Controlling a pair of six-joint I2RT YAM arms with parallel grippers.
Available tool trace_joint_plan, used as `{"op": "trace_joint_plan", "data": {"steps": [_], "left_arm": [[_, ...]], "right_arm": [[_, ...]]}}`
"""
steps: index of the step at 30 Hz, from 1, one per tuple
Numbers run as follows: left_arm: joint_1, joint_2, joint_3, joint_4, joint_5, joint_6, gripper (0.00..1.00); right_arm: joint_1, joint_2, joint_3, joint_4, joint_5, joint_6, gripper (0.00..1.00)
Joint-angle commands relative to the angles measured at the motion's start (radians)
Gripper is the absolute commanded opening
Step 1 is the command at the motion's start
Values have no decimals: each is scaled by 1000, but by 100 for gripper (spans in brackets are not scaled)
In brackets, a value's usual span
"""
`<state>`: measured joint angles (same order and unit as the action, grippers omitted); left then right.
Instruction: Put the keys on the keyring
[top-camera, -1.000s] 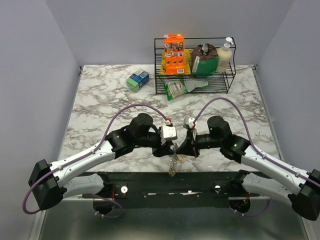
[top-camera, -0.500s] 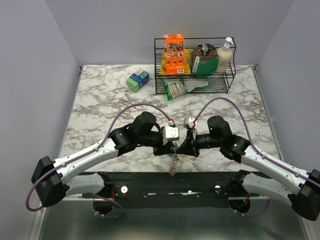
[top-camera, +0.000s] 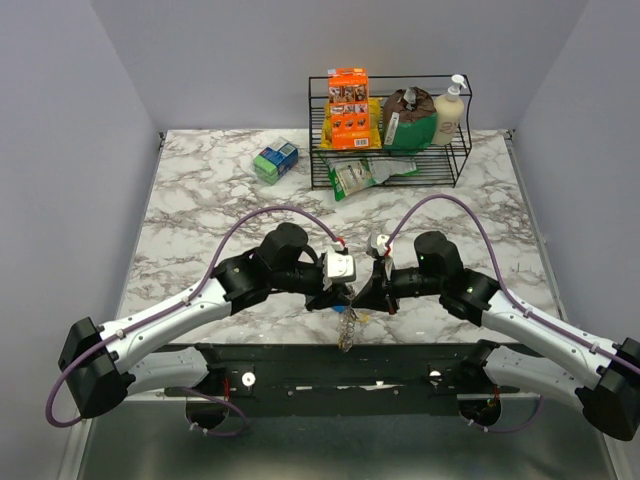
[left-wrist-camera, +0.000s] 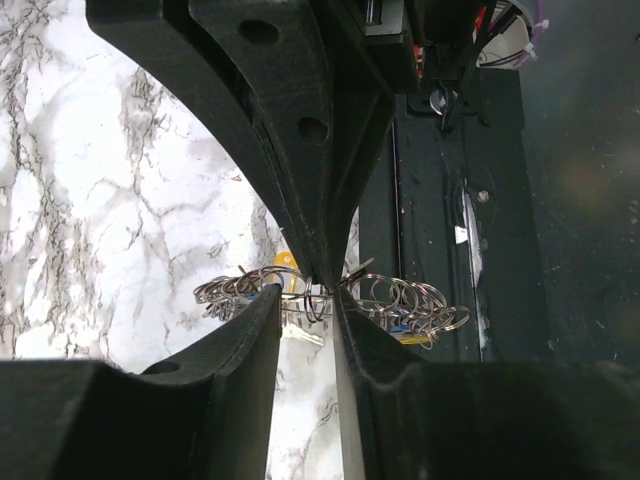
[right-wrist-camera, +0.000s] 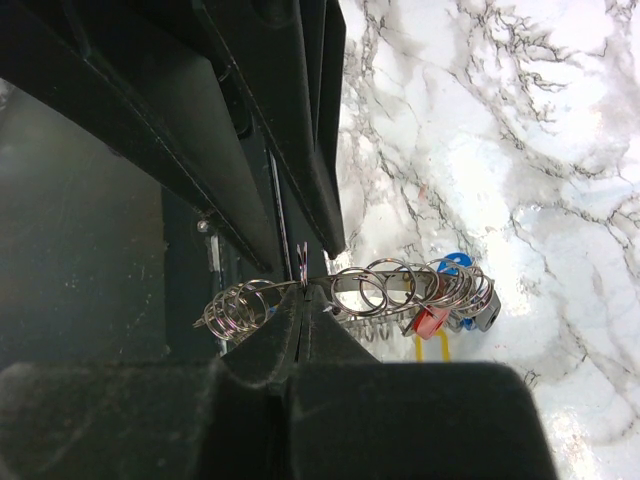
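From above: meeting tip to tip with the left gripper (top-camera: 335, 293) and the right gripper (top-camera: 366, 295) over the near edge of the marble table (top-camera: 200, 200), hanging the keyring (top-camera: 346, 322) in the air between them, probably to let it dangle free rather than lie flat. From the left wrist: straddling the ring's wire with jaws drawn close but not touching, a slit of light between; impossible to tell whether pinching or only guiding. From the right wrist: pressed fully together on the wire, anchoring the loop level; strung along it, small split rings and the keys (right-wrist-camera: 432, 320), with blue, red and yellow heads bunched at one end, seemingly pushed clear of the working spot.
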<state>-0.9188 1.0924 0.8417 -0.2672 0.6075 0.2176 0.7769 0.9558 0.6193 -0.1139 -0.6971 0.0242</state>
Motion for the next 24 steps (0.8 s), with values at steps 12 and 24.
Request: {"op": "trace_joint_plan", "data": {"steps": [12, 24], "left_arm": [[-5, 27, 25, -20, 49, 39, 31], [-5, 41, 30, -7, 66, 42, 0]], "right_arm": [[-4, -12, 10, 37, -2, -10, 1], [-2, -15, 8, 39, 1, -9, 1]]}}
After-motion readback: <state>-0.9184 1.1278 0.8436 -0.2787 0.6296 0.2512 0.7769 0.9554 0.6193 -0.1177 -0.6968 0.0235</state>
